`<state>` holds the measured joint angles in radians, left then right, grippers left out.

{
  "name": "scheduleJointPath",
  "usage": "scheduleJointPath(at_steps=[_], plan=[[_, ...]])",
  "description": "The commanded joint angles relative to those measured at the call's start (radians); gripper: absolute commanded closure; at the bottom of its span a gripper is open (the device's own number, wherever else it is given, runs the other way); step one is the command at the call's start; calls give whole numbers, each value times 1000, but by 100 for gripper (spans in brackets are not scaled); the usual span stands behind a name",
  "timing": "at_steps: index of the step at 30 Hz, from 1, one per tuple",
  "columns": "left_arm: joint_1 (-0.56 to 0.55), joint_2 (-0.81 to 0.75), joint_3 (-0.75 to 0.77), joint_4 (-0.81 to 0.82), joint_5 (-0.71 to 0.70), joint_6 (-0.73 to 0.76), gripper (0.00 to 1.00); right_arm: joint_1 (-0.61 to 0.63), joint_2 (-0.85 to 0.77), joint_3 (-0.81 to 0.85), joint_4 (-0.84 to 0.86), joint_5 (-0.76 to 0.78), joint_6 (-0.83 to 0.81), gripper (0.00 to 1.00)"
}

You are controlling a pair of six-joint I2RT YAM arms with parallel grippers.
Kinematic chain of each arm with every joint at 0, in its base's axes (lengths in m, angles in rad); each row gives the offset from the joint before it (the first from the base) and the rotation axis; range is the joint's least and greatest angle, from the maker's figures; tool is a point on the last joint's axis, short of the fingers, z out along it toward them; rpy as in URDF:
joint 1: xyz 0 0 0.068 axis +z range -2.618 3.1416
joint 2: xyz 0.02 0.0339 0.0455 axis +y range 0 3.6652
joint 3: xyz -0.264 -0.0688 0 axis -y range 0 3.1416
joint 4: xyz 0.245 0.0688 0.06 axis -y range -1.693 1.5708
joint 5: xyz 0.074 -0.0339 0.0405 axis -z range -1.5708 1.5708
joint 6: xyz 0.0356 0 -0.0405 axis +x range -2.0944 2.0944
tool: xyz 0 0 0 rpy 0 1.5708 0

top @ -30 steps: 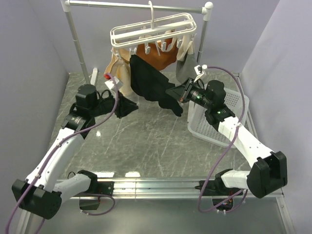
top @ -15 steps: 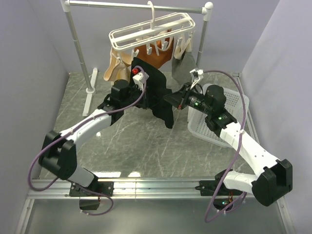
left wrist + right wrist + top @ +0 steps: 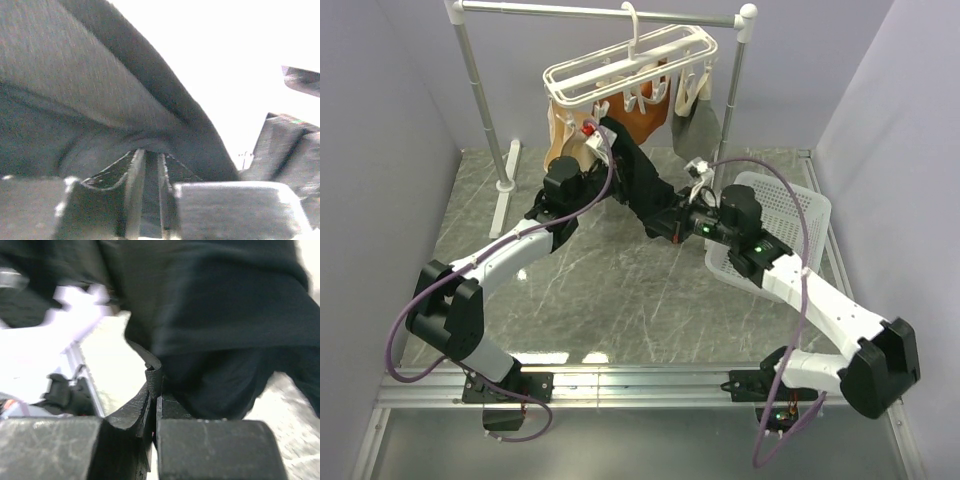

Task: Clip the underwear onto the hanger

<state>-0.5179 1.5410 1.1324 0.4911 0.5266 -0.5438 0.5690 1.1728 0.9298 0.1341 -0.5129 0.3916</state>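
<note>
The left tool (image 3: 598, 138) moved toward the hanger (image 3: 630, 62); it and the right tool (image 3: 662, 222) clench the underwear (image 3: 638, 182). Fabric fills both wrist views; basket (image 3: 802, 222) at 3 o'clock.

Grey marbled table (image 3: 600, 290), white laundry basket (image 3: 817, 215) at right, rail stand foot (image 3: 505, 185) rear left

Left gripper (image 3: 150, 167) (right gripper (image 3: 154, 392) too) clamped

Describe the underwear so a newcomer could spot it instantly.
Start at the metal rail stand at the back, where the white hanger hangs from the bar. Just below and in front of it, the underwear is held between the left gripper and the right gripper. It is the only black garment; beside it on the clips hang a tan garment and an orange garment.
</note>
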Motion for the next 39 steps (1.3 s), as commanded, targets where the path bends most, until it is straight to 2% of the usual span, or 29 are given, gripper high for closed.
scheduleJointPath(at_steps=[1,5,8,14,19,25,26,28,29,35,39], plan=[[1,-10,26,60,12,-15,77,11,76,63,-60,80,-63,100],[13,-62,-2,-20,-13,36,64,11,149,104,-70,171,-71,100],[27,-111,-49,-75,-16,62,57,11,197,119,-62,186,-59,100],[70,-188,-128,-170,-37,88,52,17,267,138,-5,223,-89,100],[91,-255,-180,-247,-19,123,45,28,329,153,36,198,-100,100],[130,-381,-237,-342,-60,183,41,54,382,173,55,177,-123,100],[137,-401,-240,-355,-69,189,41,55,389,181,56,171,-125,91],[170,-413,-243,-385,-79,191,40,69,406,196,45,151,-129,84],[182,-424,-244,-391,-76,189,40,72,422,211,36,149,-129,75],[259,-458,-244,-407,-19,205,38,85,436,239,21,142,-134,42],[291,-473,-235,-411,59,275,36,83,421,248,-8,133,-152,37]])
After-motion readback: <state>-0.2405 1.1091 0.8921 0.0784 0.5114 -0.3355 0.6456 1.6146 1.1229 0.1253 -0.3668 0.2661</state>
